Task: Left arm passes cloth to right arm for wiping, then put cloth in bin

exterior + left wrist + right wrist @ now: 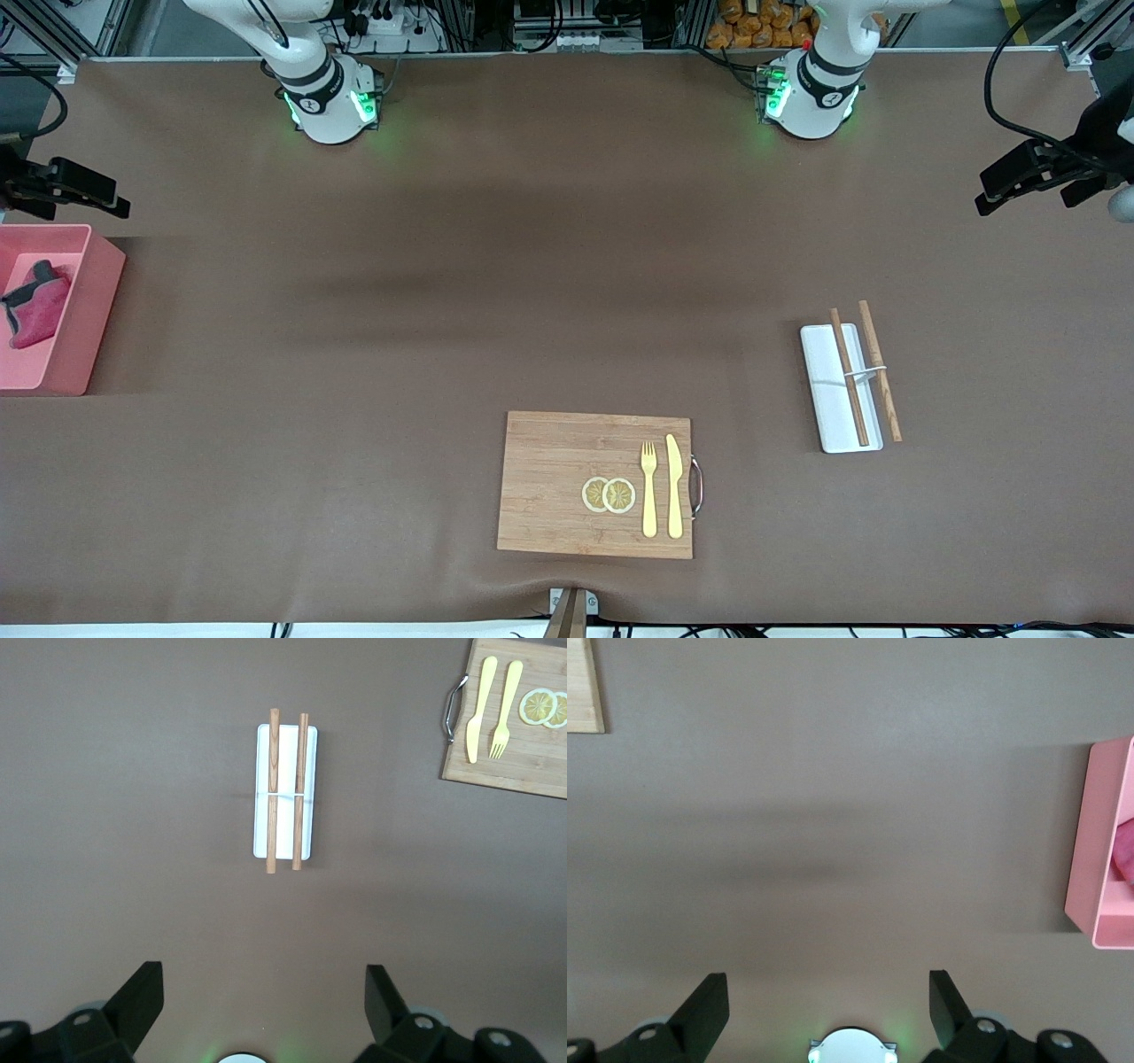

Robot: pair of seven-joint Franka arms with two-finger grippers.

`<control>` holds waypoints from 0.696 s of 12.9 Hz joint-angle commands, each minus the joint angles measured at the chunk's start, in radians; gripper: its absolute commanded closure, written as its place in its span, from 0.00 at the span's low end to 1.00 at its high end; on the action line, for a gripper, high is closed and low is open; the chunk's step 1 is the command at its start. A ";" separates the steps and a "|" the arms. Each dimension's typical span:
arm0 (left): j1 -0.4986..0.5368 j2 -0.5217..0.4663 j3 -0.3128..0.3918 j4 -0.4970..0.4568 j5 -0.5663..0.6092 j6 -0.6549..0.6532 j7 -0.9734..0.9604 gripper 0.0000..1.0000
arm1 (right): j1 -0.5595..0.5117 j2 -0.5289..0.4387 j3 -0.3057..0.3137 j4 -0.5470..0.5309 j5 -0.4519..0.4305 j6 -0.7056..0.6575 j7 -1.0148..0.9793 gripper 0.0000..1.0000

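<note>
Cloth (37, 301) lies bunched inside the bin (89, 310) at the right arm's end of the table, so we judge the task essentially complete. Our right gripper (66, 188) hangs over the table edge just beside the bin, fingers spread wide and holding nothing. Our left gripper (1032, 177) waits at the left arm's end of the table, also wide and empty, with the white tray (837, 416) and its two wooden sticks (850, 377) in its wrist view. A cutting board (567, 478) with a fork (648, 487), a knife (674, 483) and lemon slices (609, 494) sits nearest the front camera.

Little can go wrong now. If we swing the right arm low, it could clip the bin's wall and shove it off the edge. Both sticks overhang the tray rim but are held by a white crosspiece.
</note>
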State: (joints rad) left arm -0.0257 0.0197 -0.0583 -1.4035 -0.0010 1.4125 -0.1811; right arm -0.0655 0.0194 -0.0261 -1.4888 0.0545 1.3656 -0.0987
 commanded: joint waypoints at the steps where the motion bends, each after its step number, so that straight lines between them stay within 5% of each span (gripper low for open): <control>1: 0.000 -0.029 0.003 -0.023 0.003 -0.004 0.011 0.00 | -0.011 -0.013 -0.005 0.007 0.001 -0.005 -0.053 0.00; 9: 0.016 -0.040 0.005 -0.029 0.009 -0.006 0.046 0.00 | -0.019 -0.015 -0.003 0.005 -0.007 0.039 -0.045 0.00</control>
State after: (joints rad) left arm -0.0213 0.0062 -0.0537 -1.4054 -0.0010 1.4107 -0.1573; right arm -0.0703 0.0194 -0.0351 -1.4827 0.0519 1.4061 -0.1389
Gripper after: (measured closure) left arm 0.000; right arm 0.000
